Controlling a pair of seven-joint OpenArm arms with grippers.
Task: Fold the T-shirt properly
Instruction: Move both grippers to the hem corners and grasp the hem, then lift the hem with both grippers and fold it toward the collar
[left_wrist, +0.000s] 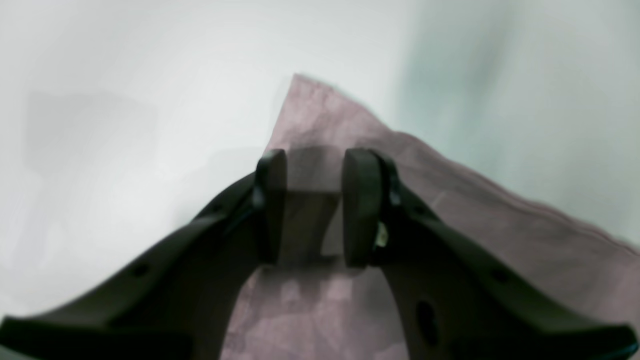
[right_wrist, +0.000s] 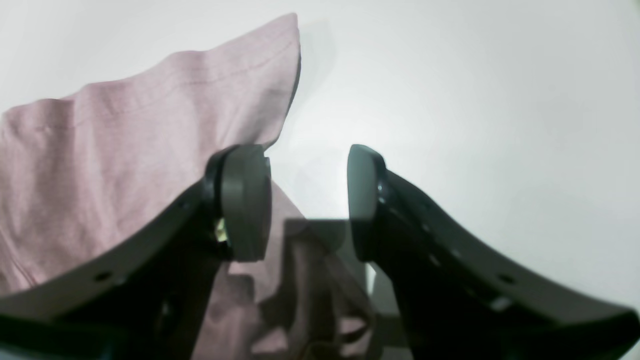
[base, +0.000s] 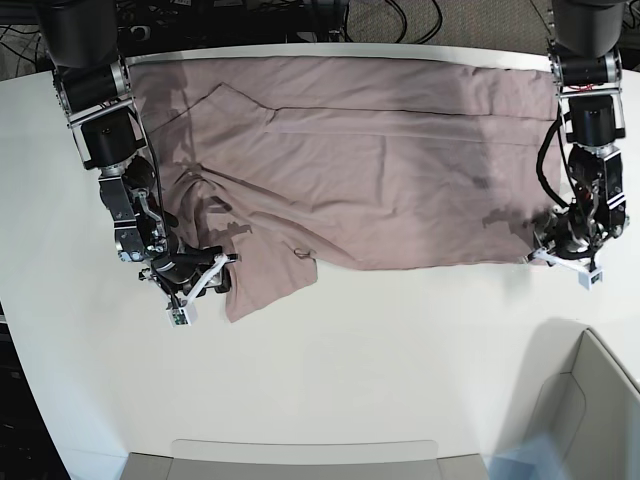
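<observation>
Dusty-pink cloth, the T-shirt (base: 370, 170), lies spread and wrinkled across the white table (base: 400, 360), toward twelve o'clock in the base view. At three o'clock the right gripper (base: 222, 272) has its fingers parted at a sleeve edge. At eight o'clock the left gripper (left_wrist: 314, 207) also stands parted over a hem corner; whether it touches cloth cannot be told through the blur.

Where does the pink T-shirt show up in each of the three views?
Left wrist: the T-shirt runs from centre to lower right, one corner under the left gripper.
Right wrist: it fills the left half, beside the right gripper.
Base: it lies spread across the upper table.
Shared landmark: the shirt's hem corners by each gripper.
</observation>
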